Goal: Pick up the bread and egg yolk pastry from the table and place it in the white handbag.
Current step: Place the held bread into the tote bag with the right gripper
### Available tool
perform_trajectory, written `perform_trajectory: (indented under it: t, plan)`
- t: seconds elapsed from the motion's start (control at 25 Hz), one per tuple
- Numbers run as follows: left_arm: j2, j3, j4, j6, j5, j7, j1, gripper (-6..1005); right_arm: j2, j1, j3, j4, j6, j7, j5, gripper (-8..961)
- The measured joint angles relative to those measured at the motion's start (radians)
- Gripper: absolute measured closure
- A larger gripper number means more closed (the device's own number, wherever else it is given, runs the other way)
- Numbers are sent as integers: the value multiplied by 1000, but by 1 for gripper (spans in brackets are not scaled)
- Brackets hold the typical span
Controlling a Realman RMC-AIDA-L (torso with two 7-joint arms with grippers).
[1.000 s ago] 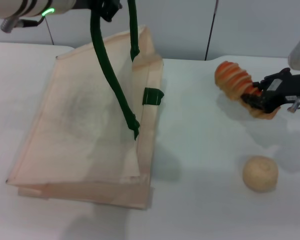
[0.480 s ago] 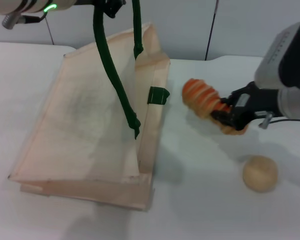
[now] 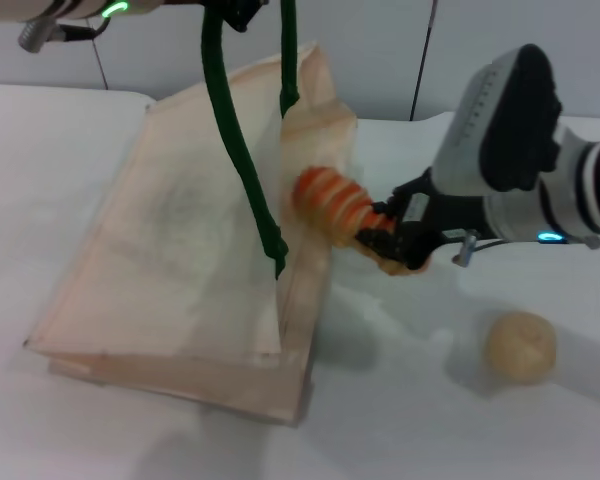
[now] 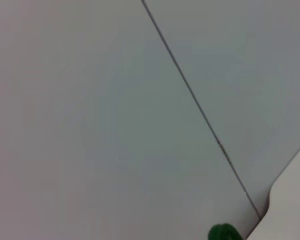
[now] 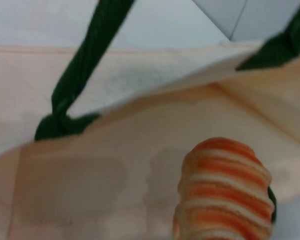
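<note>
Two-arm bagging, mid-transfer. We see the right gripper point(image 3: 385, 240) clenched on the near end of the bread point(image 3: 332, 203), carried clear of the bench point(image 3: 420, 400). The loaf projects ahead of the gripper, and its free end has reached the raised mouth of the bag point(image 3: 170, 250), overlapping the lifted edge. In the right wrist view the bread point(image 5: 225, 190) fills the foreground with the bag's open interior point(image 5: 105, 165) directly beyond it.

The left gripper point(image 3: 235, 10) sits at the upper edge of the head view, above and well apart from the right one. The green handle point(image 3: 242, 170) hangs taut from that spot, so we judge that it holds the mouth open. Its fingers are closed, most likely on the handle; the left wrist view shows only a green tip point(image 4: 224, 234) of what we take to be the handle.

Progress: we judge the first item lifted and at the opening but not yet let go inside. The pastry point(image 3: 520, 346) lies untouched on the bench, below and behind the right gripper, well apart from the bag. Left to do: release the bread, then fetch and bag the pastry.

Orientation: the bread's long axis runs from the right gripper toward the bag mouth, free end leading and tilted slightly upward, its orange stripes crossing that axis.
</note>
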Motion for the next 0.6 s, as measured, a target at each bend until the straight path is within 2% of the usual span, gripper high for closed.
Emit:
perform_trajectory:
  t: [0.28,0.6]
  plan:
    - [0,17,-1,0,-13,-2,-6,877,-1,89,-92,101,117,-2,42,652]
    - [0,43,0,3,-19,-7,-19,877,-2,159,-126,210,195,-54,135,668]
